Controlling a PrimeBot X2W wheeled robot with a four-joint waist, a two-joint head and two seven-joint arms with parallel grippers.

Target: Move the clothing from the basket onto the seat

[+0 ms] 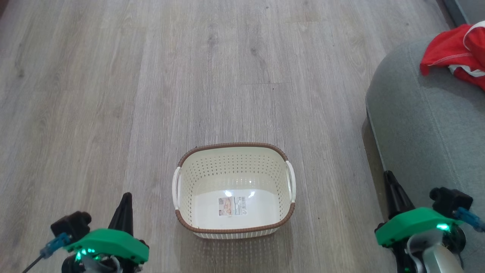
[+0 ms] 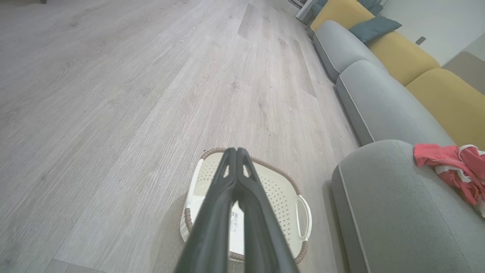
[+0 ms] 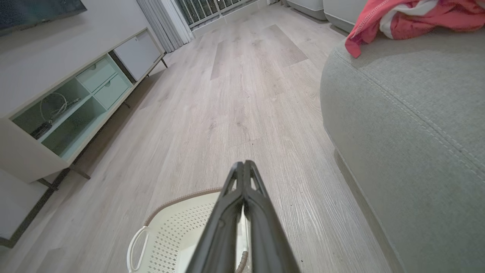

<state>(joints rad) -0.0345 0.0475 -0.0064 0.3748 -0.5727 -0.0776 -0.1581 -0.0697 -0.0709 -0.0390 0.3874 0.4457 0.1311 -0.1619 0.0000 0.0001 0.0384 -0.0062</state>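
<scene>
1. My left end effector [image 1: 127,197] sat at the lower left of the head view. Its two dark fingers were pressed together with nothing between them and pointed up the frame.
2. My right end effector [image 1: 388,176] sat at the lower right. Its fingers were likewise together on nothing, and its tip lay against the near edge of the seat [image 1: 424,125] in the frame.
3. The basket [image 1: 235,168] stood upright on the wooden floor [image 1: 189,76] in the lower middle of the head view, between my two end effectors and apart from both. Its white bottom showed, with a label sticker [image 1: 231,206] on it.
4. The clothing [image 1: 451,53], red with white trim, lay crumpled on top of the grey seat at the upper right, well apart from the basket and cut off by the right edge.
5. The seat took up the right side of the head view, with a strip of floor between it and the basket.
6. In the left wrist view, yellow cushions [image 2: 401,57] and a blue pillow [image 2: 375,28] sat at the upper right.
7. In the right wrist view, a pale cabinet [image 3: 72,98] with open shelves stood at the left.
</scene>
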